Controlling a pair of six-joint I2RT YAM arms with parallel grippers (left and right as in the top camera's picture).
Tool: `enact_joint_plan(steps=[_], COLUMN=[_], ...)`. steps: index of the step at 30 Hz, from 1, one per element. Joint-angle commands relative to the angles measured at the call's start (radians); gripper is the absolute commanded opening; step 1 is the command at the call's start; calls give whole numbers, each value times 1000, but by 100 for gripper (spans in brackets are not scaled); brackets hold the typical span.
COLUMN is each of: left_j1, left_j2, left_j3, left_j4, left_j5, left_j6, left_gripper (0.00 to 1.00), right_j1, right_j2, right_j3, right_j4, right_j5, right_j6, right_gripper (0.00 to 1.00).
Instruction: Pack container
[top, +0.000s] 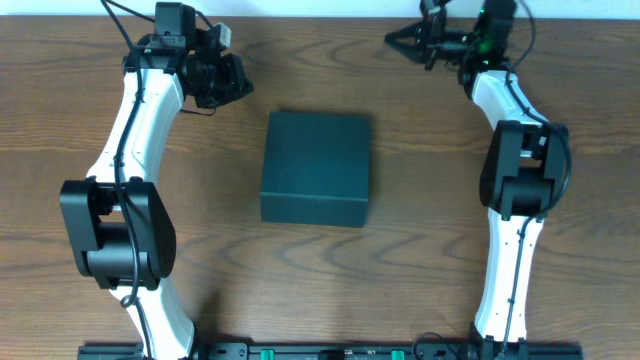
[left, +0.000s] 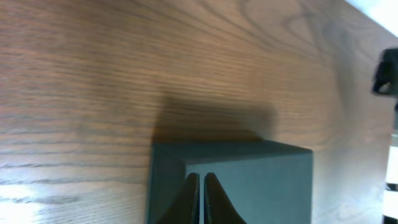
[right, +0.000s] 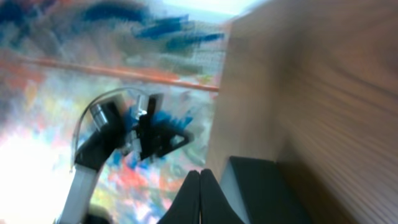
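Note:
The container (top: 316, 165), a matte dark teal-black rectangular box, sits closed in the middle of the table. It also shows in the left wrist view (left: 249, 180) and in the right wrist view (right: 261, 190). My left gripper (top: 240, 85) is shut and empty, up and to the left of the container; its fingertips (left: 201, 180) point toward it. My right gripper (top: 392, 40) is shut and empty near the far edge of the table, just right of the middle; its fingertips (right: 200, 177) touch each other.
The wooden table (top: 420, 270) carries only the container. Both arms rise from bases at the near edge, the left arm (top: 120, 220) and the right arm (top: 515, 200). The table's far edge lies close behind the right gripper.

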Motion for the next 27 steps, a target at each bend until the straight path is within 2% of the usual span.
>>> enact_joint_plan(steps=[1, 10, 13, 17, 20, 23, 27], left_j1=[-18, -99, -133, -156, -156, -159, -200], left_j2=[-27, -38, -51, -86, -90, -90, -90], left_j3=[11, 17, 29, 35, 35, 32, 32], left_j4=[-8, -41, -49, -56, -72, -74, -80], left_j5=[-64, -164, -217, -230, -243, -249, -277], left_j6=[-38, -53, -52, -51, -45, -43, 33], left_gripper=[6, 6, 6, 6, 6, 6, 6], right_j1=[7, -11, -8, -3, -2, -3, -17], right_j2=[4, -13, -32, -77, -107, -161, -269], right_j3=[3, 93, 138, 262, 367, 396, 395], right_j4=[-124, -164, -370, -879, -1112, -1195, -1240], right_j5=[165, 261, 315, 577, 674, 718, 718], right_j6=[-369, -372, -527, -901, -1061, -1095, -1099], right_gripper=[2, 2, 2, 2, 2, 2, 2])
